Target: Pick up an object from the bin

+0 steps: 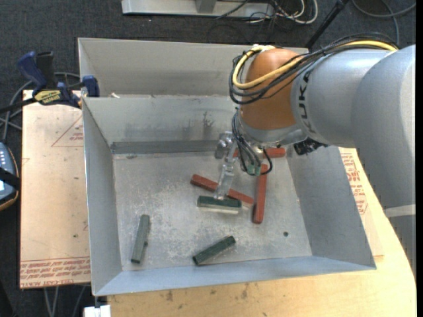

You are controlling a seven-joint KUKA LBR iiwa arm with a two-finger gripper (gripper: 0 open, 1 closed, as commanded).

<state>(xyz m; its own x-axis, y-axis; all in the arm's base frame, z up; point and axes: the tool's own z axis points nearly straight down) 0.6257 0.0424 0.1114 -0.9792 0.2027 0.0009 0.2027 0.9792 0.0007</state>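
Observation:
My gripper (pixel 224 190) reaches down from under the orange cover into the middle of the bin. Its tip sits right at a dark green flat bar (pixel 219 204) lying crosswise on the floor. A red bar (pixel 203 181) lies behind the gripper, showing on both the left and the right of it. Another red bar (pixel 260 200) lies lengthwise further right. Whether the tip touches the green bar cannot be told.
Two more dark green bars lie apart near the front: one (pixel 214 250) in the front middle, one (pixel 140 238) at the front left. A red piece (pixel 277 152) shows beside the arm at the back right. The arm covers the bin's back right corner.

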